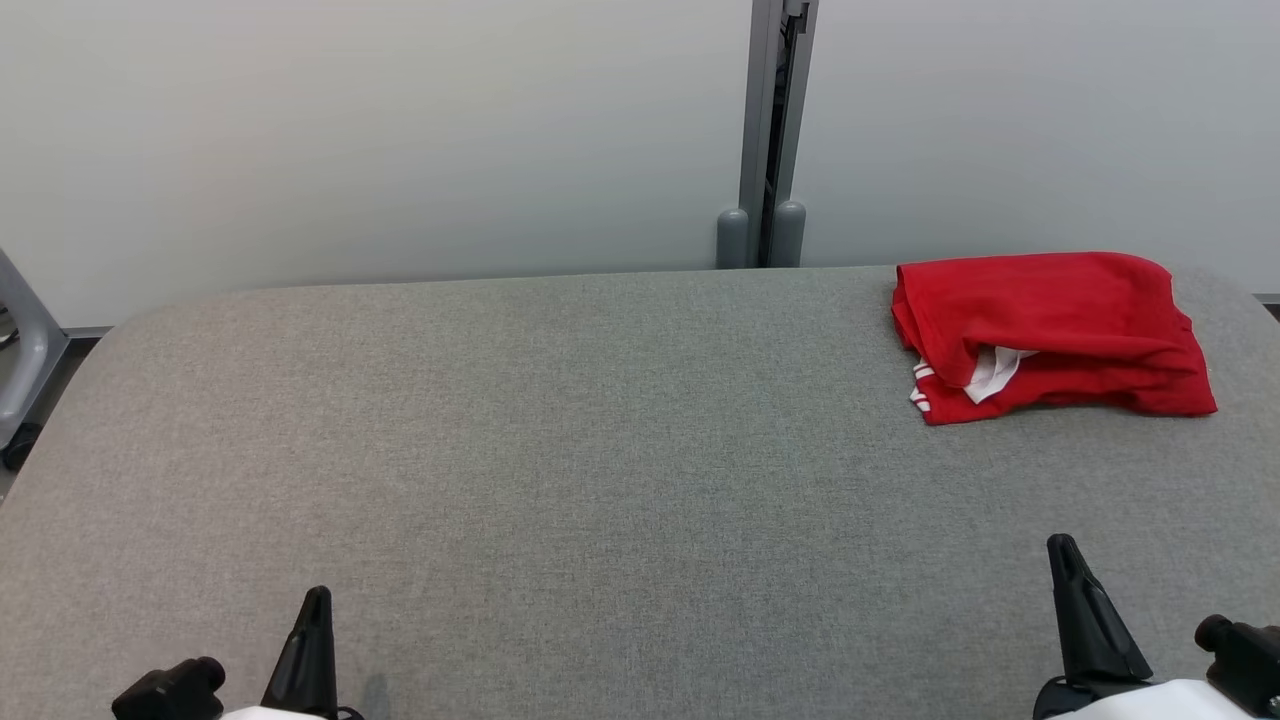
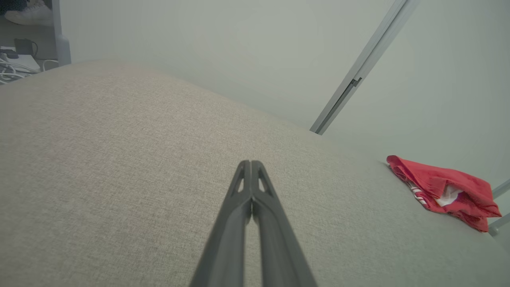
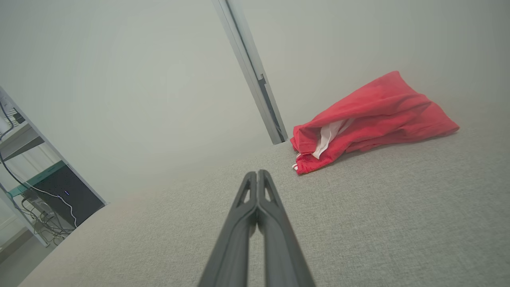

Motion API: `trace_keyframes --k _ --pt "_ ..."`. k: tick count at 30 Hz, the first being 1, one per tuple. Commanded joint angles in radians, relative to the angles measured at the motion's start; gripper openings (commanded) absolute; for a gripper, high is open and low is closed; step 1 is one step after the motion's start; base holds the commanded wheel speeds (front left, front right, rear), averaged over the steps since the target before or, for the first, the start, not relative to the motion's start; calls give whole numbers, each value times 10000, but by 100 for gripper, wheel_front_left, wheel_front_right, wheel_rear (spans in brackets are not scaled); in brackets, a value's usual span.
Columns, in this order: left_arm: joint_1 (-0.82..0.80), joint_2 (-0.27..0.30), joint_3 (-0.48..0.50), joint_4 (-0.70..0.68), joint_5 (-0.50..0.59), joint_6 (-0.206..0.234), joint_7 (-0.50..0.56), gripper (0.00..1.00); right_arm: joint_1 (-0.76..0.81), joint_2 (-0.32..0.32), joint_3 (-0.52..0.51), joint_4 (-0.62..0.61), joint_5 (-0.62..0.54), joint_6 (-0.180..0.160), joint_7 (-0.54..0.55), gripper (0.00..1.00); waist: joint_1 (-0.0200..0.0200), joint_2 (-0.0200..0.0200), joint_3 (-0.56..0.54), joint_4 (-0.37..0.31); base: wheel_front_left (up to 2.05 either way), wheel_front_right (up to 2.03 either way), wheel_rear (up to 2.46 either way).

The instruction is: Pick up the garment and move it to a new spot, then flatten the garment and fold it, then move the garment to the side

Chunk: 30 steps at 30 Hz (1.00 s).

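Red garment (image 1: 1050, 335) sits bunched at the far right of the grey table (image 1: 600, 450), long axis running left-right along the back edge. Right hand (image 1: 1063, 546) is nearer, with the garment straight ahead and well apart; left hand (image 1: 318, 598) is far across the table. Both hands are closed, holding nothing.

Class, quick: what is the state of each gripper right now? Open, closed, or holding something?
Left gripper: closed, holding nothing.
Right gripper: closed, holding nothing; the red garment lies apart from it on the table.
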Motion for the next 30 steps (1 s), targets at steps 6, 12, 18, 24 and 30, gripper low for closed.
trace_keyframes --k 6,12,18,24,30 --pt "-540 46 251 -136 -1068 -108 399 0 -150 -16 -102 -271 1084 -1 125 0 0 -1 27 -8 0 0 0" --pt "-693 53 418 -119 -1956 -156 778 0 -147 27 -129 -354 1972 0 217 0 0 -1 56 -16 0 0 0" --pt "-843 59 575 -102 -2789 -195 1134 0 -144 70 -152 -418 2799 0 308 0 0 -1 85 -25 0 0 0" --pt "-1001 66 724 -84 -3572 -241 1466 0 -141 109 -172 -494 3577 0 392 0 0 -1 114 -33 0 0 0" --pt "-1132 70 864 -66 -4302 -270 1781 0 -137 142 -191 -564 4303 -1 470 0 0 -1 143 -42 0 0 0"
